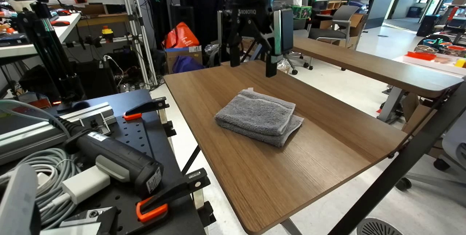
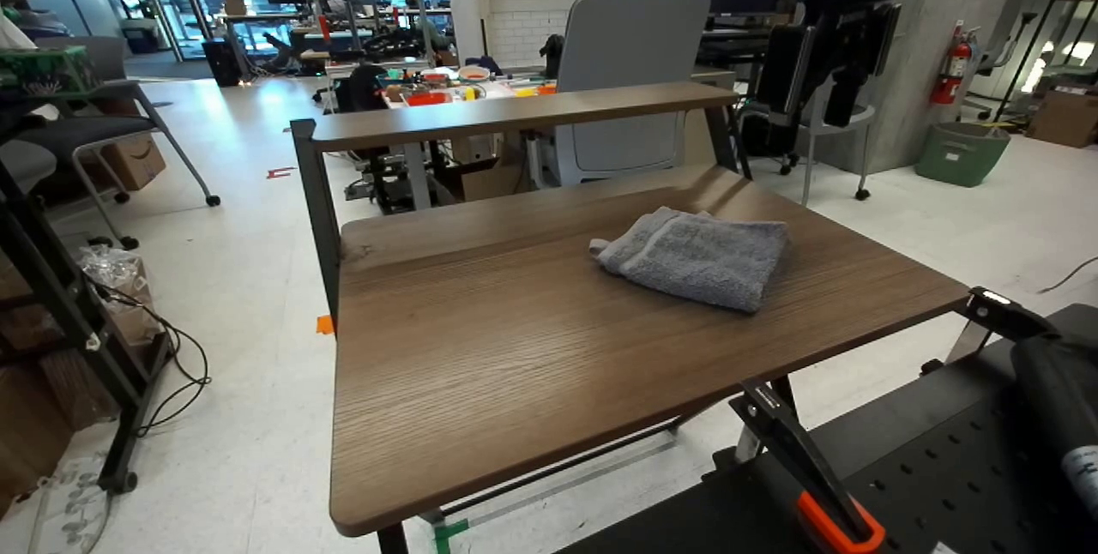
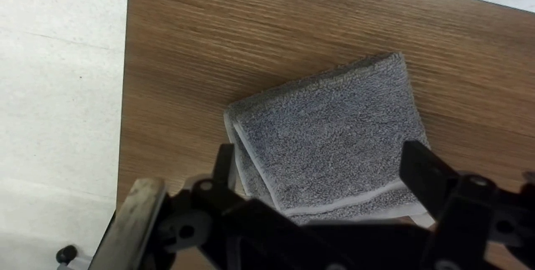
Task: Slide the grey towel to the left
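The grey towel (image 1: 256, 113) lies folded in a few layers on the brown wooden tabletop (image 1: 327, 166). It also shows in an exterior view (image 2: 699, 254), with a small loop at one corner. In the wrist view the towel (image 3: 334, 132) lies below and between the fingers, and its lower part is hidden by the gripper body. My gripper (image 1: 253, 64) is open and empty, held above the table and apart from the towel. In the wrist view the gripper (image 3: 317, 157) has its fingertips wide apart, one past each side of the towel's lower part.
A raised wooden shelf (image 1: 364, 62) runs along one long side of the table; it shows as well in an exterior view (image 2: 515, 115). A black bench (image 1: 134, 136) with clamps (image 1: 174, 191), cables and a handheld tool (image 1: 116, 158) stands beside the opposite side. A grey chair (image 2: 630, 82) stands behind the shelf.
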Controlling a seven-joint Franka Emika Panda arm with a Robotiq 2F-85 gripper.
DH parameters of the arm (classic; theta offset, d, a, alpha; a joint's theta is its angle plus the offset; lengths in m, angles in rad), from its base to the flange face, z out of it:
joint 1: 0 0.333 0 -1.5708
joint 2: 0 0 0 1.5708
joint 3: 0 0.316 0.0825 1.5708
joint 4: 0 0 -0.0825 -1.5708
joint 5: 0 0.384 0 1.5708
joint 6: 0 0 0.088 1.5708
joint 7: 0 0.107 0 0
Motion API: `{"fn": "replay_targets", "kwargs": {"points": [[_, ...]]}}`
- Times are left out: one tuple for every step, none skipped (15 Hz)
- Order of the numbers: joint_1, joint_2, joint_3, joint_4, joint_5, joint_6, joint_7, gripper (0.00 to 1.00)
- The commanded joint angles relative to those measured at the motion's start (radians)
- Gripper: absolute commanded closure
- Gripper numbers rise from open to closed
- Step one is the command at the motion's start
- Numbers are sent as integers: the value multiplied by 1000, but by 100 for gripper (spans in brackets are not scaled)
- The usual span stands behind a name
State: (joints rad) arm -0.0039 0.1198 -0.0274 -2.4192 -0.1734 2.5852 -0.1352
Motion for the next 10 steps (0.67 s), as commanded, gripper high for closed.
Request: {"fn": "replay_targets", "kwargs": {"points": [[6, 78, 21, 54, 38, 3, 15, 0], [8, 109, 30, 74, 50, 11, 9, 0], [12, 138, 35, 97, 54, 10, 13, 0], [13, 166, 42, 119, 59, 13, 8, 0], [16, 189, 47, 136, 58, 25, 14, 0], [17, 215, 48, 155, 55, 36, 21, 0], [11, 238, 54, 172, 67, 43, 12, 0], [4, 260, 60, 191, 81, 41, 2, 0], [-4, 284, 67, 209, 96, 49, -9, 0], [-10, 314, 76, 228, 112, 55, -21, 0]]}}
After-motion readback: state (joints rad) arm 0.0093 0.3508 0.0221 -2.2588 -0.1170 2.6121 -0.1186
